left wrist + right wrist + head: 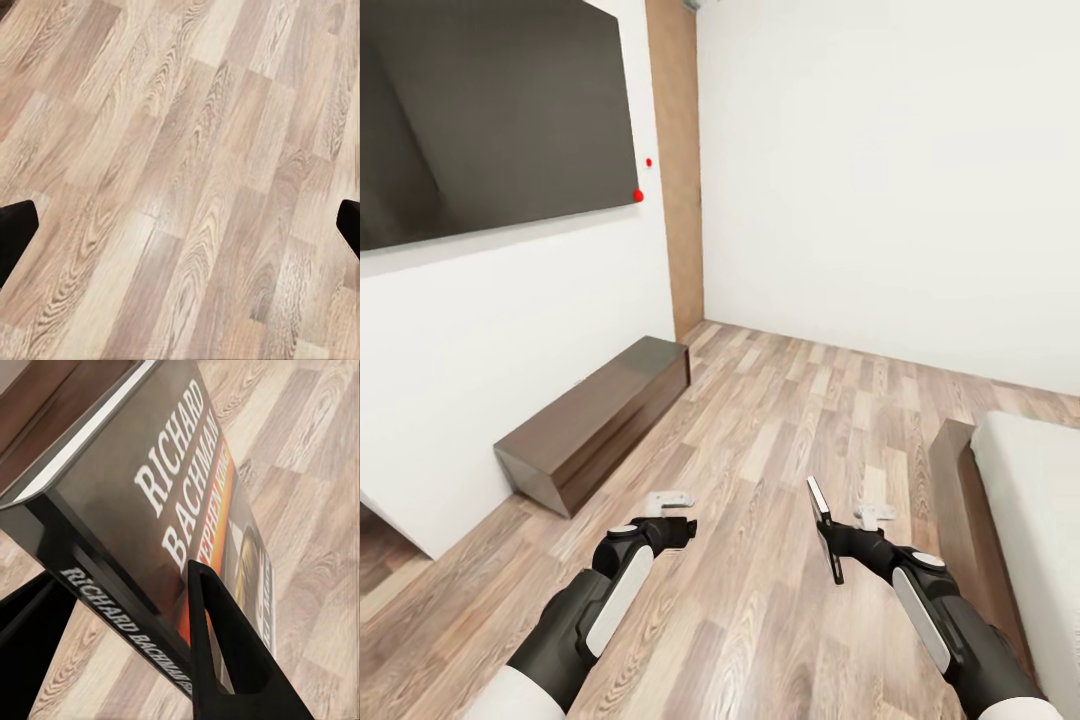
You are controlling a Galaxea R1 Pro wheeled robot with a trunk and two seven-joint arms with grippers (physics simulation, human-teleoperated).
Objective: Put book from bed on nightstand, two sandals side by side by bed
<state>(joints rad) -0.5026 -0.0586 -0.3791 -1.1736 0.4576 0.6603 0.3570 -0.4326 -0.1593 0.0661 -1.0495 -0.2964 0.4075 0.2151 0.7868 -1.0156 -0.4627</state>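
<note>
Book [172,510] clamped edge-on between right gripper [830,545] fingers [225,652], held above bare plank floor [760,440]. Bed [1030,500] corner just to the right, frame edge near that arm. Left gripper [678,528] spread wide, empty. Long brown bench [595,420] along left wall; open floor ahead to far wall.

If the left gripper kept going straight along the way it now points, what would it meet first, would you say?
Most likely the bare wood-plank floor: the left gripper is open and empty, and its wrist view shows planks ahead, though how far is unclear.
</note>
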